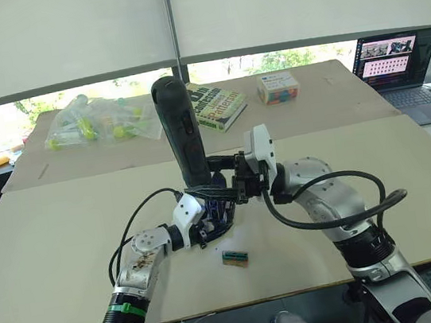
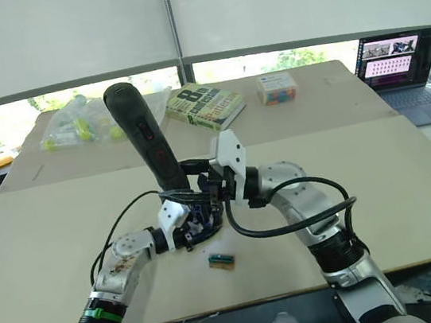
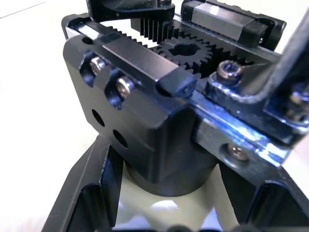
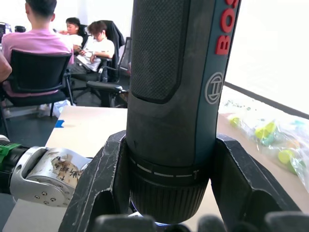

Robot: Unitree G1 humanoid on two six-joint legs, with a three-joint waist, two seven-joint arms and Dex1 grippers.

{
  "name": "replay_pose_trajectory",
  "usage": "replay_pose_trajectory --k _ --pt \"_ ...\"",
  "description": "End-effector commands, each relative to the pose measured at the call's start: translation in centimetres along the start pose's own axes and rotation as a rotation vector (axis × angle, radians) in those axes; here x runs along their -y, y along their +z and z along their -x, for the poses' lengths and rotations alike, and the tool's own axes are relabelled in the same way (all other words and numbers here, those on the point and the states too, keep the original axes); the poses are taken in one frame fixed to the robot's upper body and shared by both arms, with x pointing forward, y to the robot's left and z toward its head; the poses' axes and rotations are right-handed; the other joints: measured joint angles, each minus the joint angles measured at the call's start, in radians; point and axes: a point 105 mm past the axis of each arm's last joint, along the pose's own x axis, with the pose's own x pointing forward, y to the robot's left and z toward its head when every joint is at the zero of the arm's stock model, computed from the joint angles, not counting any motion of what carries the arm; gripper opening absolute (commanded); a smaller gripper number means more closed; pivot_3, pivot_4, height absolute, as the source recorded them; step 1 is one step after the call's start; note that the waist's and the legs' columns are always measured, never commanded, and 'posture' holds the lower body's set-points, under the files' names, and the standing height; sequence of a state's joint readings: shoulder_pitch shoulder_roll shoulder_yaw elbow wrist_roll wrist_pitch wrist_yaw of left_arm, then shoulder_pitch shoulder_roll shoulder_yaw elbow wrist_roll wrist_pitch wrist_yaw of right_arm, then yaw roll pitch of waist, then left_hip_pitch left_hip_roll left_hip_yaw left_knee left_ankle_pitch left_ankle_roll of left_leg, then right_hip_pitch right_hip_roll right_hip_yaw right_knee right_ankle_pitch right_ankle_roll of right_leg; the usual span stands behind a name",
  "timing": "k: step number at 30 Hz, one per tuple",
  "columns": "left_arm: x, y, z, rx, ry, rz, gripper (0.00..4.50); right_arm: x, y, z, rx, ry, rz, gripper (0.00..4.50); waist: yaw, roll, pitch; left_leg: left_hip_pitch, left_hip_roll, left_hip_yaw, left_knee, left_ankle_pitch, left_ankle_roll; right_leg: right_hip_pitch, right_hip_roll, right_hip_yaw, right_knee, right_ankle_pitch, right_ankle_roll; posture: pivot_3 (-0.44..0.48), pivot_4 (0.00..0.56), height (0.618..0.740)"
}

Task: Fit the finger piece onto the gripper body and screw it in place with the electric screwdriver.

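The electric screwdriver stands nearly upright over the table's middle, rounded end up. My right gripper is shut on its lower part; in the right wrist view both fingers press its dark barrel. Its bit is hidden behind the fingers. Directly below sits the gripper body, a chunky black mechanism, and my left gripper is shut on it. The left wrist view shows the body close up, with gear teeth, rack and screws, between my fingers. I cannot tell the finger piece apart from the body.
A small green-and-tan block lies on the table just in front of the grippers. Far side holds a book, a small box and plastic bags. A laptop stands at the far right. Seated people show behind.
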State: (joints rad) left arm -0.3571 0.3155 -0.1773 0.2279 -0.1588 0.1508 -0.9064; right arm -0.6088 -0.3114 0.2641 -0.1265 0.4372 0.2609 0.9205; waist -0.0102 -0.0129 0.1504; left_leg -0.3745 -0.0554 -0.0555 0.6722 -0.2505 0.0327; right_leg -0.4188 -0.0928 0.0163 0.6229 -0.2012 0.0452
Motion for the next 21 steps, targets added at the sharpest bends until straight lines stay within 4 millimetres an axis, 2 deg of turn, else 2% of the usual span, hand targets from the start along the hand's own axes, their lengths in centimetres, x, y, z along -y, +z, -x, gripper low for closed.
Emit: replay_pose_trajectory --k 1,10,14,21 --pt "1.0 -0.4 -0.2 -0.008 -0.043 0.016 2.33 -0.1 -5.5 1.3 -0.203 -0.048 -0.116 1.96 0.000 0.000 0.000 0.000 0.000 0.000 0.000 0.000 0.000 0.000 0.000 0.000 0.000 0.000 0.000 0.000 0.150 0.740" --pt "1.1 -0.5 -0.2 -0.010 -0.044 0.015 2.33 0.2 -6.8 1.8 -0.251 -0.094 -0.192 1.96 0.000 0.000 -0.002 0.002 0.000 0.000 -0.003 0.000 0.000 0.001 0.000 0.000 -0.001 -0.002 0.003 0.000 0.150 0.740" --pt "1.1 -0.5 -0.1 -0.011 -0.045 0.015 2.33 -0.1 -8.2 2.5 -0.320 -0.100 -0.231 1.96 0.000 0.000 -0.007 0.003 0.000 0.000 -0.004 0.000 0.000 0.002 0.000 0.000 -0.003 -0.002 0.003 0.000 0.150 0.740" --pt "1.1 -0.5 -0.2 -0.011 -0.045 0.016 2.33 -0.3 -8.9 2.3 -0.356 -0.116 -0.280 1.96 -0.001 0.000 -0.012 0.012 0.002 0.000 -0.011 0.000 0.000 0.015 -0.001 -0.001 -0.013 -0.004 0.005 0.000 0.150 0.740"
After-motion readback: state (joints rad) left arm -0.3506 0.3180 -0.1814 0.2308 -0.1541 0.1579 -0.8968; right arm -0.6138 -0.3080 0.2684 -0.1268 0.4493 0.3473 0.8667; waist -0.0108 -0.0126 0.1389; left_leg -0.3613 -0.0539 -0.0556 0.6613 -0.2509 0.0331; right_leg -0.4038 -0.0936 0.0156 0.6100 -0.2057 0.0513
